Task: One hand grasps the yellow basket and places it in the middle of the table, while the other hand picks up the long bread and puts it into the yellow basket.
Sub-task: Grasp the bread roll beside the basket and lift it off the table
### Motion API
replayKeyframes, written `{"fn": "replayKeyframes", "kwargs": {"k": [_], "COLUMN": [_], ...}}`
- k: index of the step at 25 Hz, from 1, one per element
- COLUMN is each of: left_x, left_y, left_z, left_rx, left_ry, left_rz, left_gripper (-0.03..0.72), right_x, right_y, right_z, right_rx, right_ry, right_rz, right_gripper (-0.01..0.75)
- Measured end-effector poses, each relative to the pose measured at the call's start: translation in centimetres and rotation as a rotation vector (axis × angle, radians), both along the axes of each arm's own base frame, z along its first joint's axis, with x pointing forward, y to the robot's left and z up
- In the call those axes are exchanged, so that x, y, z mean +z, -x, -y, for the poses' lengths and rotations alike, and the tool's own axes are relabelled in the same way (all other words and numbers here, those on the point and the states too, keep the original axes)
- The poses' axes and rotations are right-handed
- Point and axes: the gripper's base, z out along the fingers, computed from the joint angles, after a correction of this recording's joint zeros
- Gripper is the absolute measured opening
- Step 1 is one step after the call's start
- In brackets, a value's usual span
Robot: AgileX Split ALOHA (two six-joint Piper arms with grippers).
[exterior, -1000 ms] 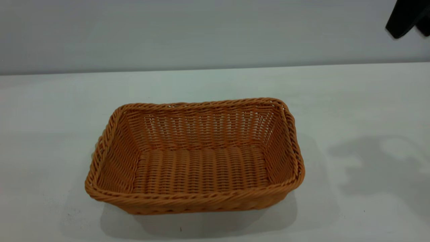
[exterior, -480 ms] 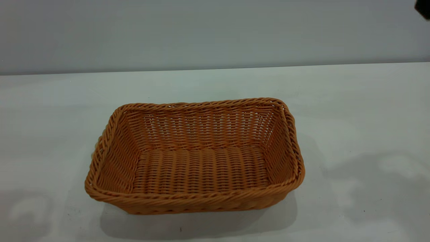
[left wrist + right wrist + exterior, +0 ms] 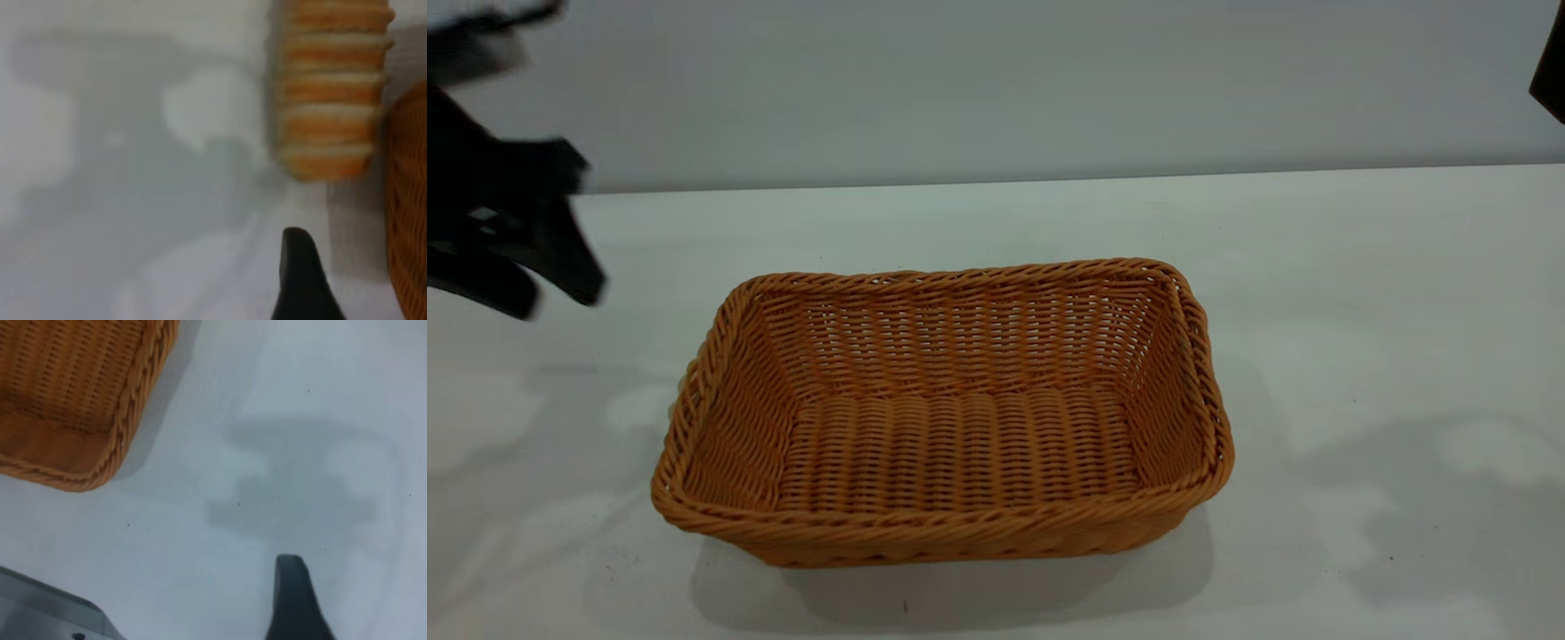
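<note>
Ridged golden-and-cream long bread (image 3: 331,90): lies ahead of the left gripper (image 3: 511,258), apart from it, just beside the orange-tan woven basket (image 3: 943,418). Gripper opening: open.

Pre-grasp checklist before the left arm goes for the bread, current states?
1. Yellow basket set mid-table, upright: ok.
2. Basket interior free for the bread: ok, nothing lies in it.
3. Long bread located: ok, it lies on the table just outside the basket's wall, seen only in the left wrist view.
4. Left gripper lined up over the bread: not ok, it is above the table, off to the basket's left.
5. Left gripper open: ok.
6. Right gripper out of the way: ok, over bare table beyond the basket's corner.
</note>
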Motion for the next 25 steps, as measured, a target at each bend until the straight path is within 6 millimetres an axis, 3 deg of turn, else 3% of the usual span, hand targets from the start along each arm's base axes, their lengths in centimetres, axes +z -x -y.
{"fn": "replayKeyframes", "kwargs": {"k": [4,10,25], "left_x": [-3.2,-6.2,-7.4], "left_y": [-1.4,-2.3,-2.9], "left_z": [0.7,0.9,1.0], "left_rx": [-0.066,-0.099,-0.136], "left_ry": [0.072,0.093,0.093], "left_rz": [-0.016,0.003,0.07], "left_gripper": [0.473,0.468,0.468], "right_x": [0.0,0.0,0.0], "right_y": [0.0,0.0,0.0], "right_z": [0.0,0.0,0.0], "right_rx": [-0.002,-0.003,-0.01], "right_ry": [-0.001,0.0,-0.004], "right_rz": [0.0,0.0,0.001], "right_gripper": [0.532,0.532,0.532]}}
